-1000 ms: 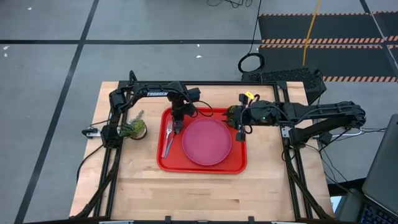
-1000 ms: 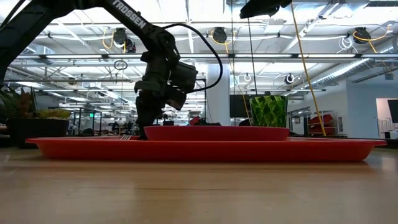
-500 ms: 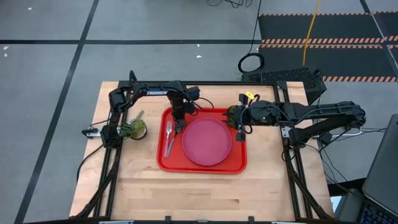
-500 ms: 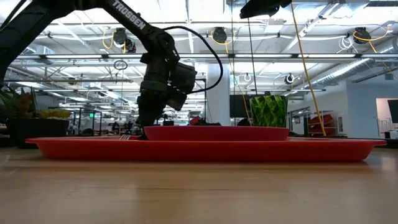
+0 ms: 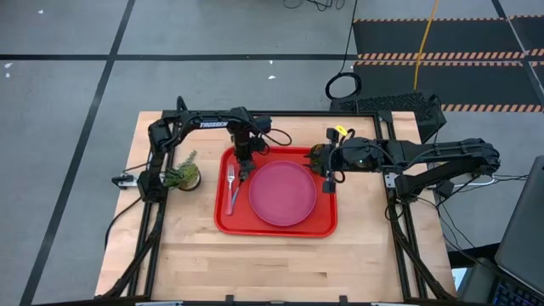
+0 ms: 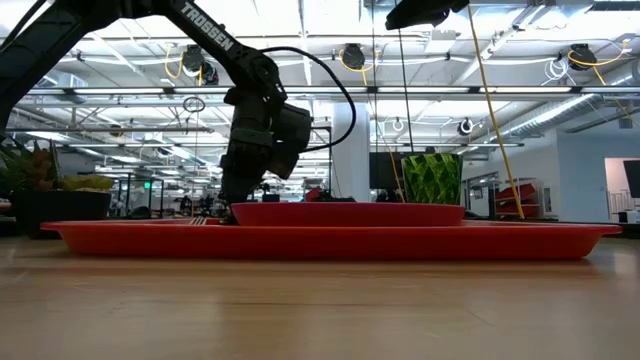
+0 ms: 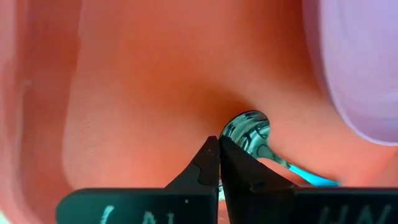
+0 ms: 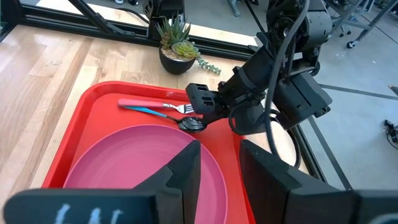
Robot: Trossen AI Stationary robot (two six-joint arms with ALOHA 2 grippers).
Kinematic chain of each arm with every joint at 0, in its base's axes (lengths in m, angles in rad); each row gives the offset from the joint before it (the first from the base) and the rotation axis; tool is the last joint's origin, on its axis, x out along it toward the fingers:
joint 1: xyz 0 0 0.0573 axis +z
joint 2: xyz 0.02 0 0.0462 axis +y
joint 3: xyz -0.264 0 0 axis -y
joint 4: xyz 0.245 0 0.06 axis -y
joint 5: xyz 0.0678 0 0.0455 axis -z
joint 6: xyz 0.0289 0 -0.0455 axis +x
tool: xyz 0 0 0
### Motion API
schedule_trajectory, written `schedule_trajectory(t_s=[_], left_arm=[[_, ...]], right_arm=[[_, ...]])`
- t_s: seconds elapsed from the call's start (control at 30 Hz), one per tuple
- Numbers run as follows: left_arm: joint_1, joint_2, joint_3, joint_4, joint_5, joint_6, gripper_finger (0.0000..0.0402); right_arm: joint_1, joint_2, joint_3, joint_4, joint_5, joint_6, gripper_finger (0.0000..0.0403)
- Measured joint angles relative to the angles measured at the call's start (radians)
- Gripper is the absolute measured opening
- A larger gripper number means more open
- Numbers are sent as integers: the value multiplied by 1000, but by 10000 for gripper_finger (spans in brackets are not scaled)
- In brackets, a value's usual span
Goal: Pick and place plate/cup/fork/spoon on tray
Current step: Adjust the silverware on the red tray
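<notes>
The tray (image 5: 276, 229) lies mid-table as the collecting place, and most of the set is already on it. The plate (image 5: 283, 194) lies flat over the tray's middle and right. That leaves a strip of bare red along the left side, which is likely why the cutlery goes there. In that strip the fork (image 8: 146, 104) and spoon (image 7: 245, 132) lie close together and nearly parallel, with their working ends toward the table's far side and their handles running the other way. The left gripper (image 7: 217, 142) is down low over this strip with its fingers pressed tight together. Their tips are right at the spoon's bowl, at or just off its edge. Nothing shows between the fingers, and the spoon looks to be lying flat on the tray, so this reads more as a closed tip beside a spoon already put down than as a carrying grip. Whether the tips actually touch the metal cannot be told. The right gripper (image 8: 219, 149) hangs over the tray's right side beyond the plate, fingers apart and empty, and faces across toward the left arm. It seems parked where it will not crowd the cutlery strip. The cup (image 6: 432, 178) shows upright behind the plate's rim in the low view. That rim hides its base, so it cannot be told whether the cup stands on the tray. A small potted plant (image 8: 177, 46) sits on the bare table to the left of the tray, apart from the task.
</notes>
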Motion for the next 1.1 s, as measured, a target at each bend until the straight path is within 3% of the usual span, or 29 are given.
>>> schedule_trajectory(t_s=[0.3,1.1], left_arm=[[-6,0,0,5,92,20,2],[28,1,0,-5,196,41,0]], right_arm=[[0,0,0,0,0,0,105],[0,0,0,0,0,0,105]])
